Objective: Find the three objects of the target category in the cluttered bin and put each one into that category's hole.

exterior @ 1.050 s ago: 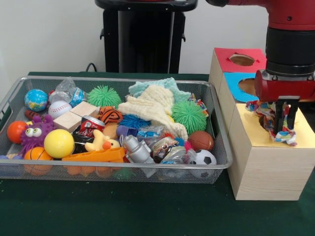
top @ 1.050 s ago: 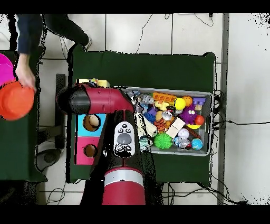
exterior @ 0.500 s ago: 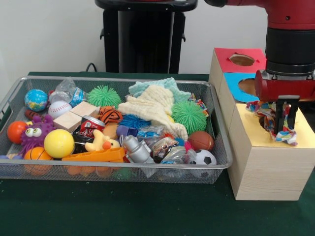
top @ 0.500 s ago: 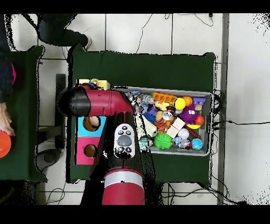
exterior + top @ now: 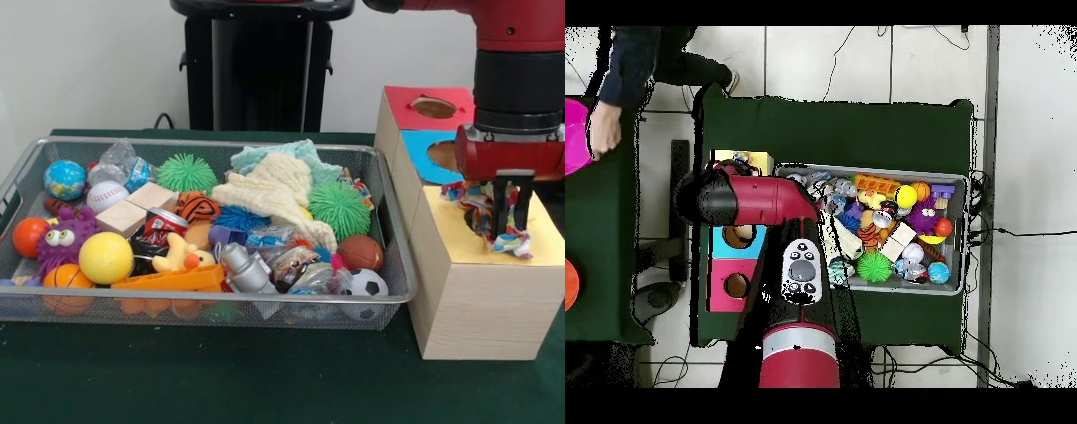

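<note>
Hanging over the yellow-topped wooden box (image 5: 481,265) on the right, the black gripper (image 5: 510,221) clamps a multicoloured knotted rope toy (image 5: 484,212) whose trailing strands could snag on the hole's rim.

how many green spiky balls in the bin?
2 in the front view: one spiky ball at the back beside the wooden block, one on the right beside the cream cloth. The clutter may hide others.

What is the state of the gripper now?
Gripper: jaws shut on the multicolored rope toy, above the yellow-topped box.
</note>
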{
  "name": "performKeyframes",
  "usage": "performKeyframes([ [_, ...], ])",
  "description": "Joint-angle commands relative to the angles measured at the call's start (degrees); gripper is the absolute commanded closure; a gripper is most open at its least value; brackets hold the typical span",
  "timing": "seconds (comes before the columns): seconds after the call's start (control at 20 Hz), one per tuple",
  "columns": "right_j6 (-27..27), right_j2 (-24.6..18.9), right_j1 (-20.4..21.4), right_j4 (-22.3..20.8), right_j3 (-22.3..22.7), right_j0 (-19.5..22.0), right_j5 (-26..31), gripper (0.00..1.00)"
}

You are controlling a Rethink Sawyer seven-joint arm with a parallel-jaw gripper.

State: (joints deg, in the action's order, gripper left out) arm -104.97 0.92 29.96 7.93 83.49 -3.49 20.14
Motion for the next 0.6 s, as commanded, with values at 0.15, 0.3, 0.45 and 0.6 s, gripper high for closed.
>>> performKeyframes([
  [0.15, -10.05, -4.04, -4.5, 0.79, 11.49, 0.89, 1.02, 1.0],
  [0.3, -9.87, -4.11, -3.93, 0.88, 12.21, 0.97, 1.25, 1.0],
  [0.45, -9.68, -4.28, -3.24, 1.09, 13.02, 1.16, 1.64, 1.0],
  [0.6, -9.32, -4.21, -3.25, 1.07, 13.01, 1.24, 1.5, 1.0],
])
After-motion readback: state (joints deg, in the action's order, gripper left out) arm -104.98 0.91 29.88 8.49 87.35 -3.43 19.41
